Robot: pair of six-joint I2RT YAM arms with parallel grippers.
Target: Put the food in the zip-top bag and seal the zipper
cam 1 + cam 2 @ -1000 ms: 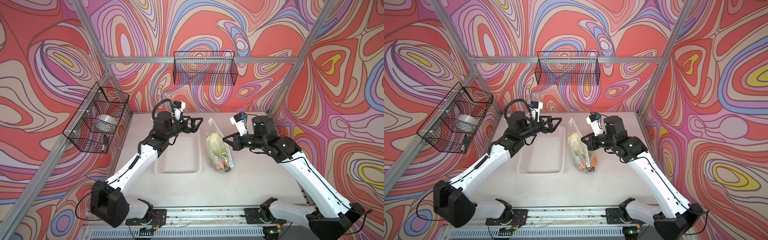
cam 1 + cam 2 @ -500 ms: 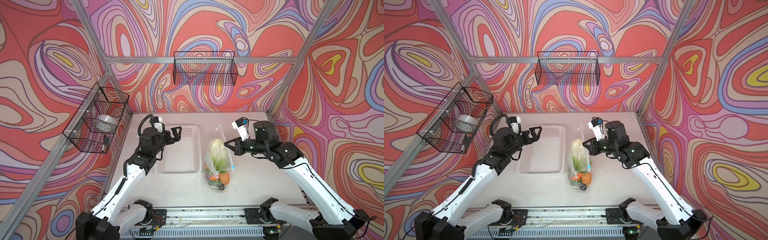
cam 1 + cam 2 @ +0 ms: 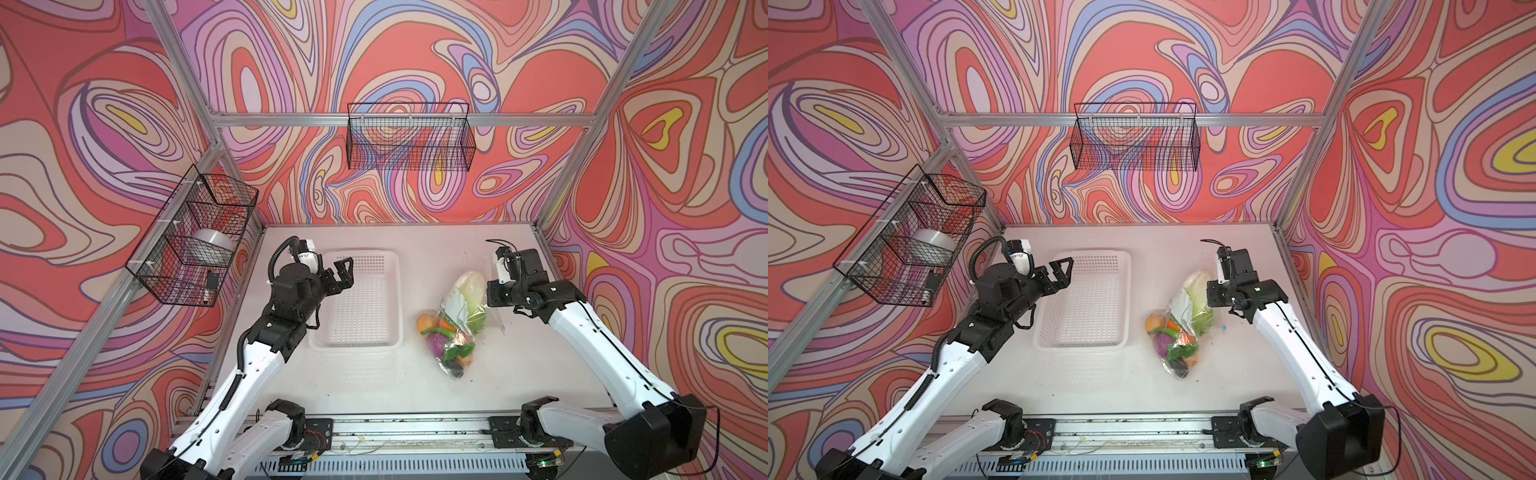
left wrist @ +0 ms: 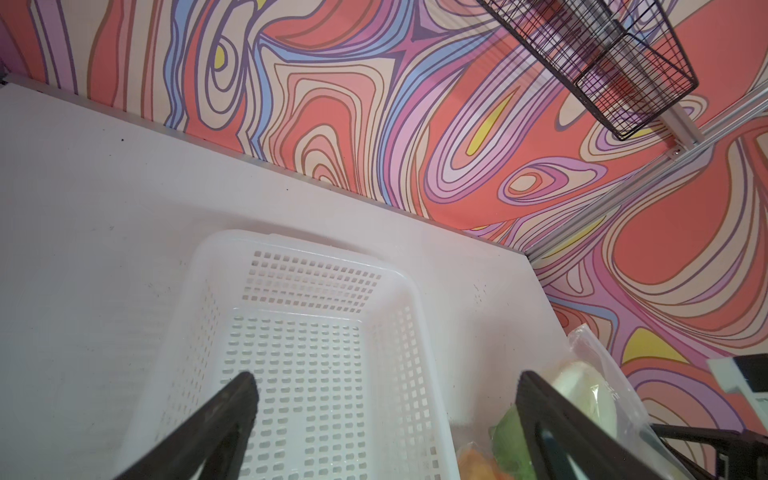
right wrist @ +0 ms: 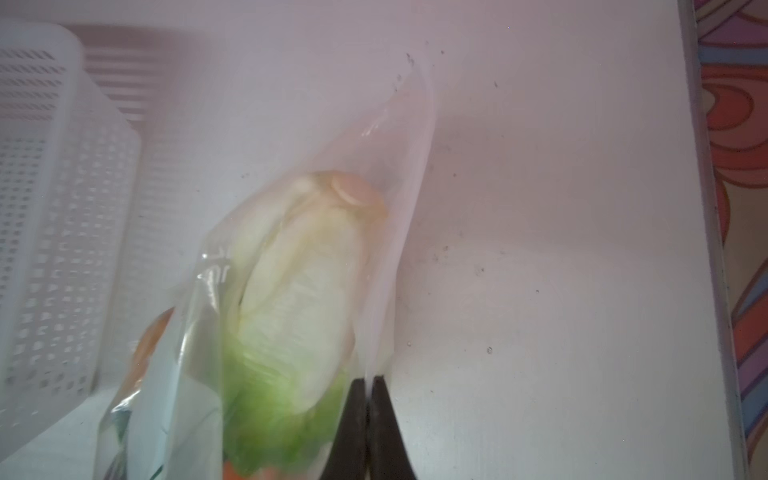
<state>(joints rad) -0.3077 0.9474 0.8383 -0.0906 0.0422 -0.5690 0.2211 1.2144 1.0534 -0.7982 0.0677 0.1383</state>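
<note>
Pinching the clear outer edge of the zip-top bag (image 3: 455, 328), the robot's right hand (image 5: 369, 382) is clamped fully together on the side of the bag turned away from the white perforated basket (image 3: 397, 291). The bag lies on the desk (image 3: 374, 395) just beside the basket, on the right arm's side. Its long axis runs nearly parallel to the basket's long side and slants slightly away at the far end. Through the plastic show the lettuce (image 3: 469, 286) at the far end and a small orange pumpkin (image 3: 426, 322) and purple onion (image 3: 436, 344) nearer the front; the basket is empty. A small blue slider tab (image 3: 503, 330) sits at the bag's outer edge, frontward of the right hand. The left hand (image 3: 348, 273), spread wide and holding nothing, hovers over the basket's far left corner, with the basket between it and the bag. Whether the zipper is run shut cannot be told. The right arm looks the nearer for that work; the left would have to cross the basket.
</note>
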